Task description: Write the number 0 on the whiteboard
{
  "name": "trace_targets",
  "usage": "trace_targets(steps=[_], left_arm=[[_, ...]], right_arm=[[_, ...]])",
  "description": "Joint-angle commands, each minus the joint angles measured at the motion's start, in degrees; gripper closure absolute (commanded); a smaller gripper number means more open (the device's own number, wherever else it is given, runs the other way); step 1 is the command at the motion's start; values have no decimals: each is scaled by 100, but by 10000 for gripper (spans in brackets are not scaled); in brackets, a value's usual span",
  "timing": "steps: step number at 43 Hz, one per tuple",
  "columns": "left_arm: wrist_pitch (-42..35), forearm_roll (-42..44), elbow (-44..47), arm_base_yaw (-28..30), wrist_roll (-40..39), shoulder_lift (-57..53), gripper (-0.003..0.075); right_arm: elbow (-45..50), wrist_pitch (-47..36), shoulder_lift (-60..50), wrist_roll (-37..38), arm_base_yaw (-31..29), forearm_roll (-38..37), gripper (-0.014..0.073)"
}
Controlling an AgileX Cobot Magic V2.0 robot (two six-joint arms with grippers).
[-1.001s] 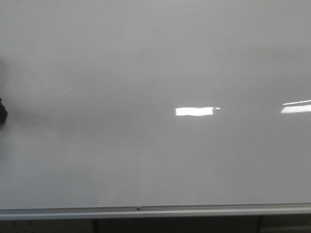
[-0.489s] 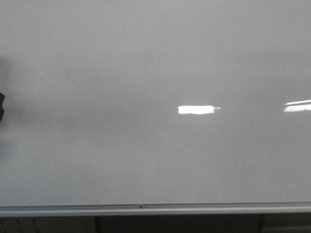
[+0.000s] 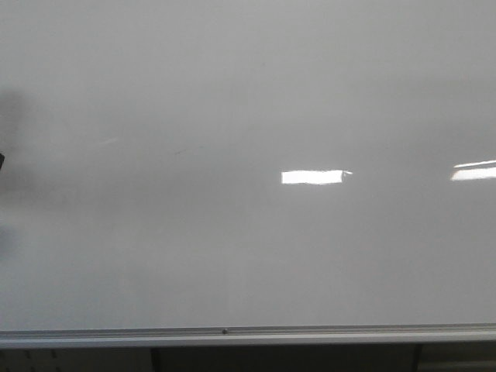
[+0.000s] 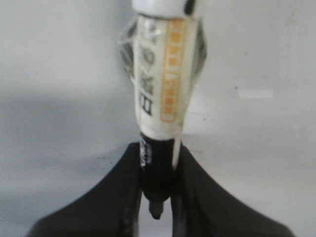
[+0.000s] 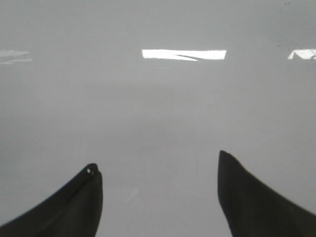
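Observation:
The whiteboard (image 3: 248, 101) fills the front view, glossy and pale grey, and I see no number 0 on it in any view. My left gripper (image 4: 158, 148) is shut on a white marker (image 4: 160, 98) with an orange label. The marker's black end (image 4: 157, 213) pokes out between the fingers, above the whiteboard (image 4: 59, 74). My right gripper (image 5: 157, 160) hangs open over bare whiteboard (image 5: 158, 108), nothing between its fingers. Only a dark sliver (image 3: 1, 160) at the left edge of the front view shows any arm.
A silver metal rail (image 3: 248, 335) runs along the board's lower edge, with dark space below it. Bright rectangular light reflections (image 3: 311, 177) lie on the board at mid-right and at the right edge (image 3: 474, 172).
The dark part at the left edge of the front view has slid further left and almost out of sight. The board's surface looks the same.

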Motion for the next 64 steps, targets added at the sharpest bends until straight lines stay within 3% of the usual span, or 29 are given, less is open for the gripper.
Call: trace_targets(steps=[1, 6, 13, 18, 28, 36, 43, 50, 56, 64], left_arm=[[254, 57, -168, -127, 0, -521, 739], [1054, 127, -192, -417, 0, -1144, 739], [2016, 57, -301, -1312, 336, -1782, 739], [2907, -249, -562, -1946, 1053, -1859, 738], [4014, -2250, -962, -2744, 3155, -1859, 738], [5434, -3751, -1132, -2783, 4959, -1847, 738], [6319, -4494, -1156, -2783, 5630, -1847, 739], [6545, -4876, -1156, -2783, 5841, -1847, 739], [6566, -4886, -1156, -2783, 5841, -1847, 739], [6566, -4911, -1156, -2783, 5841, -1847, 739]], right_arm=[[-213, -309, 76, -11, -34, -58, 74], [-338, 81, 231, -11, -34, -21, 74], [-819, 818, 903, -11, -28, 160, 74], [-1276, 1341, 1452, -234, 62, 345, 74], [-2243, 2071, 2426, -1361, 537, 1377, 74], [-2903, 3351, 3064, -2800, 620, 2908, 74], [-3181, 4420, 3600, -4236, 620, 4823, 74], [-3240, 5348, 4129, -4980, 620, 6184, 74], [-3246, 5404, 4449, -5071, 703, 6464, 70], [-3246, 5184, 4923, -5088, 1421, 6474, 9]])
